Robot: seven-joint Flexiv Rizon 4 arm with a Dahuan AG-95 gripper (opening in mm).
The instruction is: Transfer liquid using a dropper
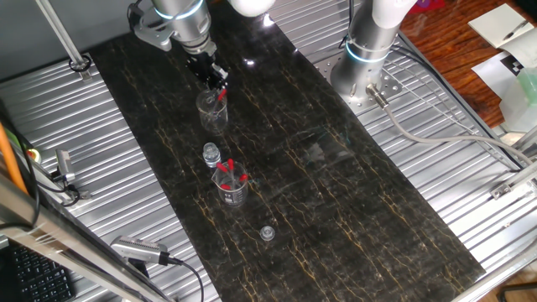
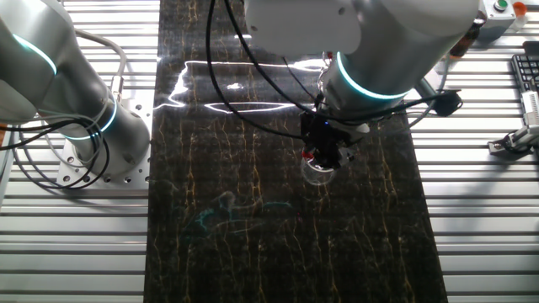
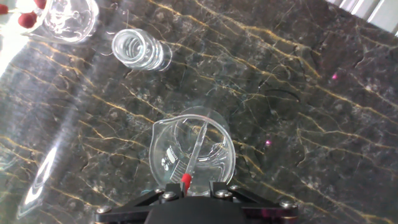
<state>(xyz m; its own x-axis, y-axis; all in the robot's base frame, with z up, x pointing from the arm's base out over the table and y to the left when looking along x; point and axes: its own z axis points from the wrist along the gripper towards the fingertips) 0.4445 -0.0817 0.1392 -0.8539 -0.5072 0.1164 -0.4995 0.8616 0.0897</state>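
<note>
My gripper [image 1: 216, 82] hangs over a clear glass beaker [image 1: 212, 112] at the far end of the dark marble table. A dropper [image 3: 198, 149] with a red bulb [image 3: 185, 181] leans inside this beaker [image 3: 193, 155], its glass tube pointing into the bottom. In the hand view the gripper [image 3: 196, 182] is only slightly open: the bulb lies against the left finger and the right finger stands apart from it. The other fixed view shows the gripper [image 2: 324, 154] low over the beaker [image 2: 320, 172].
A small clear open vial [image 1: 211, 154] stands nearer the front, also in the hand view [image 3: 134, 48]. A second beaker [image 1: 231, 188] holds several red-bulbed droppers. A small cap [image 1: 267, 232] lies in front. A second arm's base [image 1: 362, 71] stands at the right.
</note>
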